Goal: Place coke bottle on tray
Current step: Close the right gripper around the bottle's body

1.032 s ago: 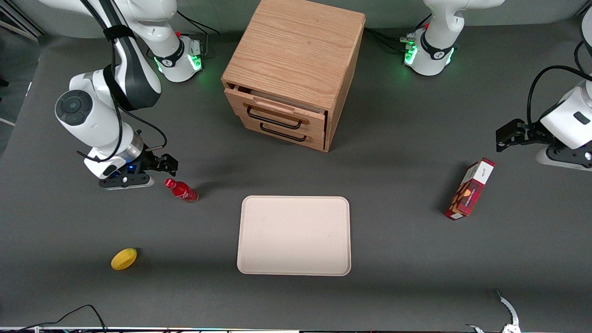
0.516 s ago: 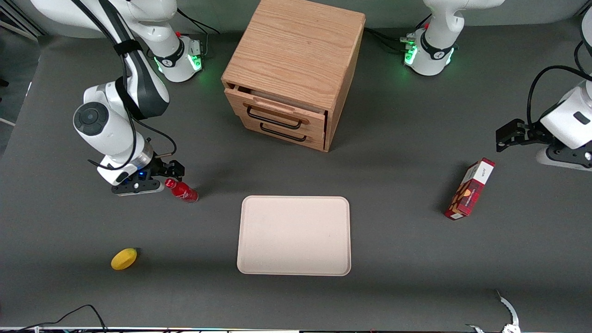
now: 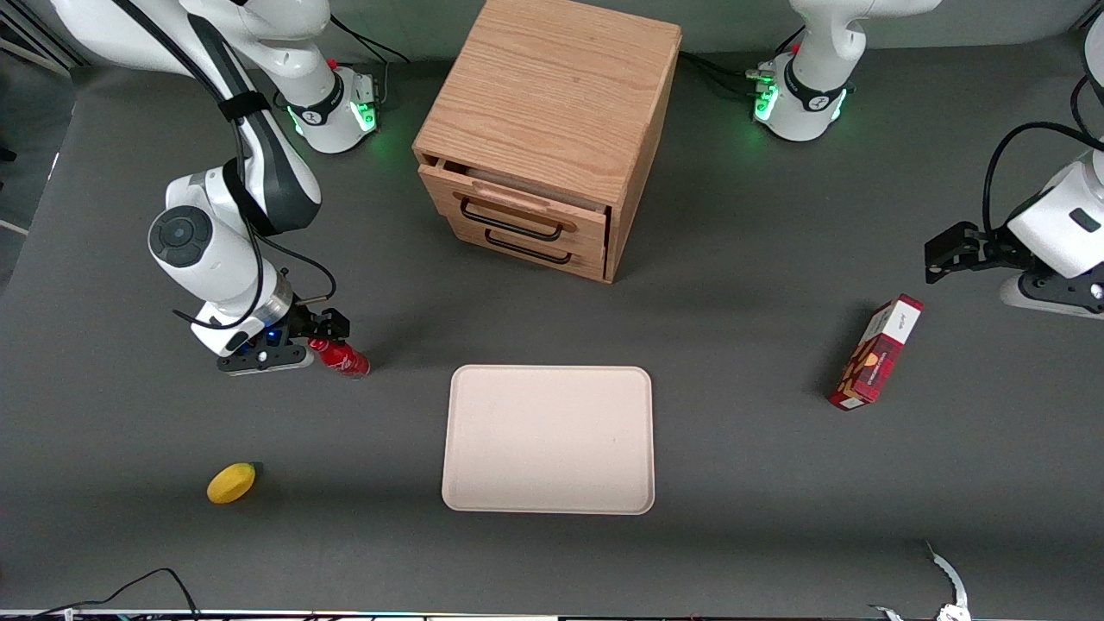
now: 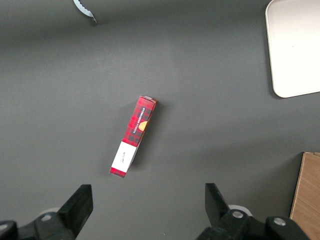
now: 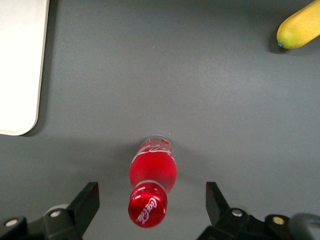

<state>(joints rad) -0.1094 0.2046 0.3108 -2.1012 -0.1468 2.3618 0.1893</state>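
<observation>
The coke bottle [image 3: 343, 358] [image 5: 151, 175] stands upright on the dark table, small and all red with white script on its cap. My gripper [image 3: 321, 333] [image 5: 151, 202] hangs open just above it, one finger on each side of the cap without touching it. The tray [image 3: 548, 439] [image 5: 20, 65], flat and pale beige-pink, lies on the table beside the bottle, a short way toward the parked arm's end and slightly nearer the front camera.
A yellow lemon [image 3: 231, 482] [image 5: 300, 30] lies nearer the front camera than the bottle. A wooden drawer cabinet [image 3: 543, 138] stands farther from the camera than the tray, its top drawer slightly open. A red-and-white box [image 3: 876, 351] [image 4: 133, 136] lies toward the parked arm's end.
My gripper has moved sideways toward the bottle and down, from beside it to over its cap. The bottle and the tray have not moved.
</observation>
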